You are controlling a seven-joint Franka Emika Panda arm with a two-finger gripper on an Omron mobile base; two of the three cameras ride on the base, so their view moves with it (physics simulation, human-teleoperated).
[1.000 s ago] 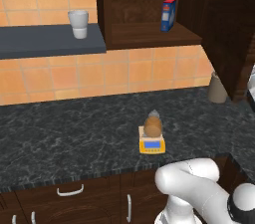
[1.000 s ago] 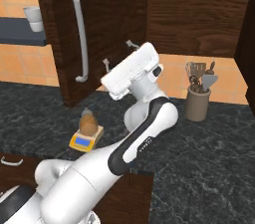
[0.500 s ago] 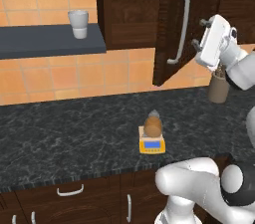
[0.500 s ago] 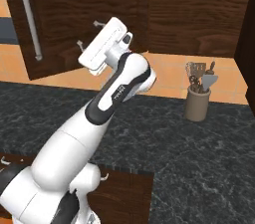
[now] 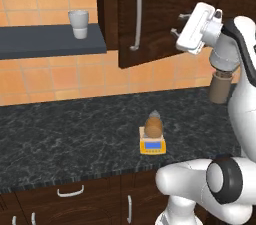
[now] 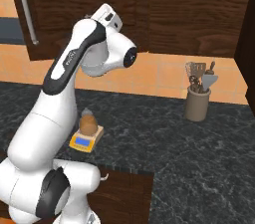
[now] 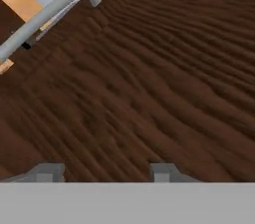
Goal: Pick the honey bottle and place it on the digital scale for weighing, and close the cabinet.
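Gripper (image 5: 176, 24) against cabinet (image 5: 165, 14) door, fingers parted, gripping nothing; my honey bottle (image 5: 153, 125) sits on digital scale (image 5: 152, 145).

Cabinet door (image 5: 150, 14) stands directly ahead of the pincer (image 5: 178, 25); open surface (image 5: 70, 134) surrounds the digital scale (image 5: 152, 146); utensil crock (image 6: 197, 105) stands well apart.

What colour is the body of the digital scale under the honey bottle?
Yellow-orange; the digital scale shows best in the left base view.
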